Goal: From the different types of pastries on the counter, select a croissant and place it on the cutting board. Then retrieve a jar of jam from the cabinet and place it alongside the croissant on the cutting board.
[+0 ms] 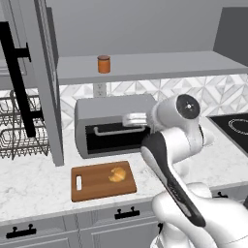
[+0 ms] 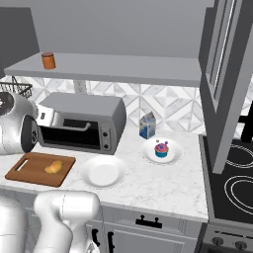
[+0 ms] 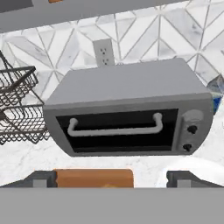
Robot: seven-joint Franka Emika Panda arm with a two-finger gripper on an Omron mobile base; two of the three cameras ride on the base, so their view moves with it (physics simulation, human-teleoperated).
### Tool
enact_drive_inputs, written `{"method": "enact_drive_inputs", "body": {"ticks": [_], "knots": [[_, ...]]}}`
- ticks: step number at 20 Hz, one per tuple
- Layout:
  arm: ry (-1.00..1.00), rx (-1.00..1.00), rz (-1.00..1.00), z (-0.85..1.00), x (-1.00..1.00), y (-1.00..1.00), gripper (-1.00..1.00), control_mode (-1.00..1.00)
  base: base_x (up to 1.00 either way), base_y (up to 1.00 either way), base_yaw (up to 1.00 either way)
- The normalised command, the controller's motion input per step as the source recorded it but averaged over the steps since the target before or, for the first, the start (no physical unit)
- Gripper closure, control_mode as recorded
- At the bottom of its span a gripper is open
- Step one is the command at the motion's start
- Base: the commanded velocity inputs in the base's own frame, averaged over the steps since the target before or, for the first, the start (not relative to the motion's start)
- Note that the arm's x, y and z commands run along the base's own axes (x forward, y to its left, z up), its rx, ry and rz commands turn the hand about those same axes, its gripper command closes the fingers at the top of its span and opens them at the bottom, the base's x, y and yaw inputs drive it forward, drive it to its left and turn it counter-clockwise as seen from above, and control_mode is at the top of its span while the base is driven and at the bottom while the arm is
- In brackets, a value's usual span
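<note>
croissant (image 1: 116,174): lies on the cutting board (image 1: 92,186), toward the board's end away from the slot hole; nothing touches it.
cutting board: flat on the counter (image 1: 34,189) in front of the toaster oven (image 1: 104,127), slot hole at its left end in the left base view.
jar of jam (image 1: 103,64): upright on the cabinet (image 1: 145,65) shelf, above the toaster oven and well apart from the arm.
cabinet door (image 1: 48,82): swung open, with the long black bar handle (image 1: 17,77) facing the left base camera.
gripper (image 3: 111,178): 2 dark fingertips (image 3: 43,178) rise at the bottom of the hand view, set wide apart with nothing between them; they hang above the cutting board, whose brown top shows in the gap.
croissant vs fingers: the hand view cuts off at the board's near part, so where the pastry sits against the tips cannot be told there; in the base views it lies below the hand, not held.
jar vs fingers: high above the hand, not near the tips.
cupcake (image 2: 161,149): on a round white plate (image 2: 173,154), right of the toaster oven.
second plate (image 2: 103,172): just beside the cutting board's right end.
carton (image 2: 147,124): blue and white, standing by the wall behind the cupcake.
dish rack (image 1: 19,128): wire, left of the open door.
</note>
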Motion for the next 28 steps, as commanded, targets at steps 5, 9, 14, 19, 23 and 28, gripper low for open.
{"method": "enact_drive_inputs", "body": {"ticks": [5, 9, 14, 19, 23, 28], "knots": [[-0.41, 0.01, 0.31, 1.0, -0.22, -0.31, -1.0, -1.0, 0.0, 0.0, 0.0], [-0.32, 0.0, 0.2, 1.0, -0.21, -0.1, -1.0, -1.0, 0.0, 0.0, 0.0], [-0.23, -0.08, 0.18, 1.0, -0.2, -0.07, -1.0, -1.0, 0.0, 0.0, 0.0], [0.01, -0.35, 0.1, 1.0, 0.0, -0.07, -1.0, -1.0, 0.0, 0.0, 0.0], [0.0, -0.25, 0.14, 0.54, 0.12, -0.06, -1.0, -1.0, 0.0, 0.0, 0.0], [0.1, 0.0, -0.02, -0.37, 0.31, 0.0, -1.0, -1.0, 0.0, 0.0, 0.0]]}}
